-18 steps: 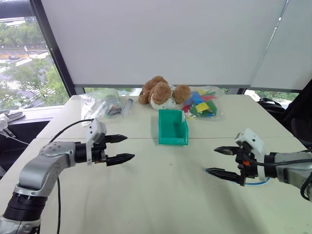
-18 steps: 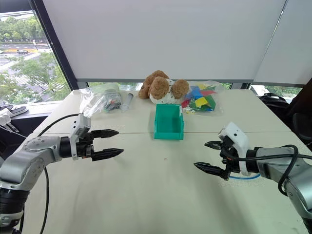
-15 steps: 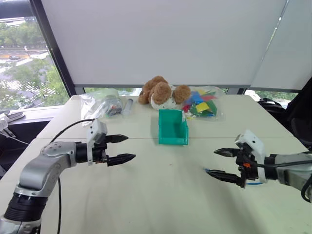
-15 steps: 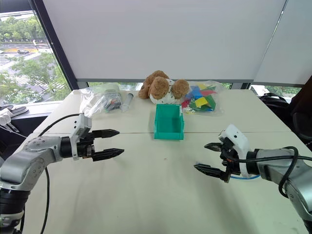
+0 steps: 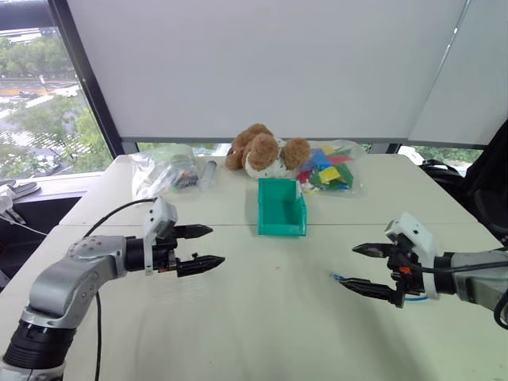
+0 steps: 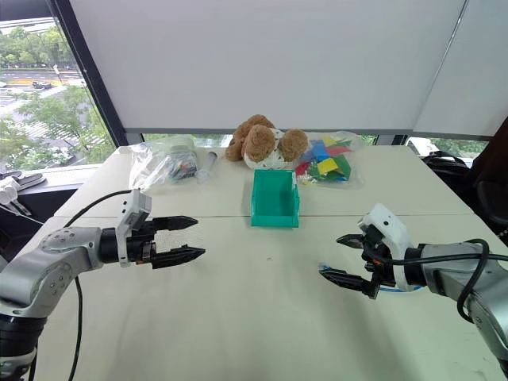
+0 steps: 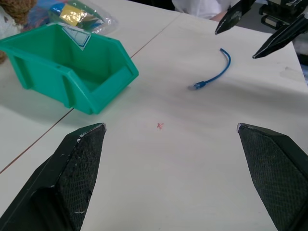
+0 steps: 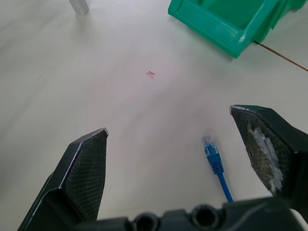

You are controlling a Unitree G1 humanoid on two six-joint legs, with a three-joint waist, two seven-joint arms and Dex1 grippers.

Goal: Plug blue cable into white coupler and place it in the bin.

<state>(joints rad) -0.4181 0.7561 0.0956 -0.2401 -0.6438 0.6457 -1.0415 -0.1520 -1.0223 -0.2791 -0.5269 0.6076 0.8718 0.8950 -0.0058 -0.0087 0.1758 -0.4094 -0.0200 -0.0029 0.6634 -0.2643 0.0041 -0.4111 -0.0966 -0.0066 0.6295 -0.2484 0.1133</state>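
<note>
The blue cable (image 7: 217, 72) lies curved on the white table, its plug end (image 8: 211, 155) just under my right gripper (image 5: 348, 265), which hovers open above it. My left gripper (image 5: 216, 245) is open and empty, hanging over the table's left half and pointing toward the right one. The teal-green bin (image 5: 279, 226) sits empty at mid-table, beyond and between both grippers. A small pale block (image 8: 79, 6) shows at the edge of the right wrist view; I cannot tell whether it is the white coupler.
Behind the bin lie a brown plush toy (image 5: 262, 151), a clear bag of coloured pieces (image 5: 329, 168), more clear bags (image 5: 163, 171) and a tube (image 5: 208, 171). A small red mark (image 7: 160, 126) is on the table. A dark chair (image 5: 488, 182) stands at the right.
Both grippers have drifted slightly lower, still open. The cable and the bin have not moved.
</note>
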